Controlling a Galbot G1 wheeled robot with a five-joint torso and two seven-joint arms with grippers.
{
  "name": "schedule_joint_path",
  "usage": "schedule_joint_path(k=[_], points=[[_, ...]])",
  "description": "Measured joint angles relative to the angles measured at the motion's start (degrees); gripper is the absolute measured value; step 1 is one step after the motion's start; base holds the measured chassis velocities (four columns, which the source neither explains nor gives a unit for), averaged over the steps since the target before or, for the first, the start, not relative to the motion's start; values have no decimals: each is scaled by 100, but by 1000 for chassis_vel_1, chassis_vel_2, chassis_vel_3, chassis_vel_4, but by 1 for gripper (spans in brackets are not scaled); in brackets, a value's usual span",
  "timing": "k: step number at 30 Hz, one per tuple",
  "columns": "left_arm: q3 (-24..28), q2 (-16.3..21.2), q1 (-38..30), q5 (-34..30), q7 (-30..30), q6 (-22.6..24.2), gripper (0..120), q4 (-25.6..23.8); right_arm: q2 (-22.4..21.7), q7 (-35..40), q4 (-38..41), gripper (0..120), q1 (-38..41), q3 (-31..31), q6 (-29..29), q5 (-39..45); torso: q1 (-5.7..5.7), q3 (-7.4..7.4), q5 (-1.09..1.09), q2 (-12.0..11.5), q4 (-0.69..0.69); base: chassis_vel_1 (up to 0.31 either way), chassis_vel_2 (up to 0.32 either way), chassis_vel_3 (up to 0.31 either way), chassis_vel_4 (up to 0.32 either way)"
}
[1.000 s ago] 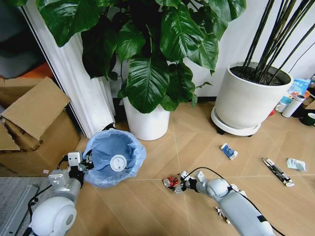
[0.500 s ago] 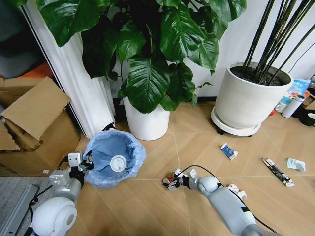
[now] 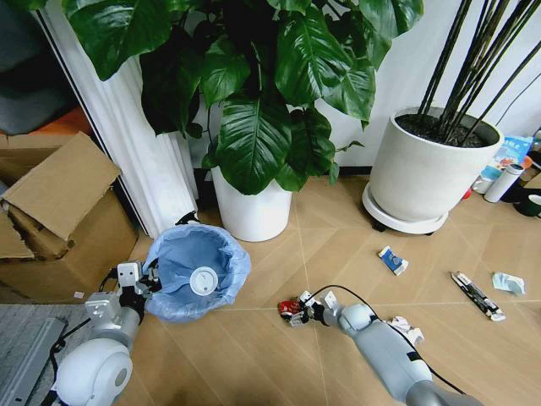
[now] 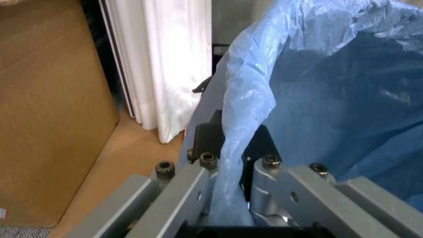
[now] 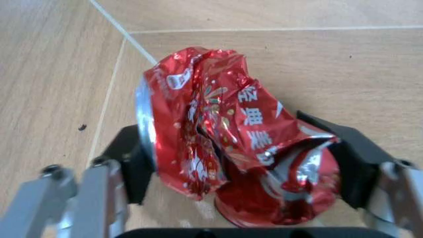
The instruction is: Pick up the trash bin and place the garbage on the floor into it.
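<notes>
Pickup step: right end effector (image 3: 297, 309) grips a crushed red foil can (image 5: 231, 148) right of the blue-bagged round trash bin (image 3: 199, 271) (left end effector (image 4: 228, 163) pinches its rim); next, lift and carry binward.

I see the trash bin (image 3: 196, 272), blue-lined, upright on the floor (image 3: 254, 355), a white disc (image 3: 204, 280) inside; a crushed red can (image 5: 231, 148) lies nearby.

Trash bin (image 3: 199, 272) on floor (image 3: 254, 355) at left, before plant pot (image 3: 252, 211); disc (image 3: 204, 280) inside it. Left gripper (image 3: 145, 286) on bin's left rim. Crushed can (image 3: 292, 309) right of bin, between right gripper (image 3: 297, 312) fingers. Wrappers (image 3: 393, 260) farther right, before second pot (image 3: 423, 173). Cardboard boxes (image 3: 59, 211) left of bin.
</notes>
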Motion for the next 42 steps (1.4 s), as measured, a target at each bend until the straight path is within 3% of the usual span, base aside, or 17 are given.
schedule_joint_path(k=[5, 12, 23, 25, 35, 42], points=[[-1, 15, 4, -3, 4, -4, 0, -5, 8, 78, 72, 55, -65, 45, 23, 0, 0, -1, 0, 0, 0, 0, 0, 0, 0], [-1, 26, -6, -6, 20, -7, 0, -7, -9, 138, 168, 43, -109, 70, 27, 1, 0, -1, 0, 1, 0, 0, 0, 0, 0], [3, 29, -21, -11, 35, -12, 0, 0, -6, 305, 488, 41, -277, 264, -35, 23, 0, 1, 1, 0, 0, 0, 0, 0, 0], [3, 29, -22, -12, 39, -12, 0, 0, -37, 400, 794, 36, -391, 400, -113, 123, 0, 0, 1, 0, 1, 0, 0, 0, 0], [65, 86, -53, -75, 18, 47, 0, 3, -184, 550, 1622, 36, -704, 883, -308, 392, 0, 0, 1, 0, 0, 0, 0, 0, 0], [115, 208, -48, -81, 18, 79, 0, 17, -476, 611, 2813, 36, -1000, 1233, -454, 697, 0, 0, 3, 0, 0, 0, 0, 0, 0]])
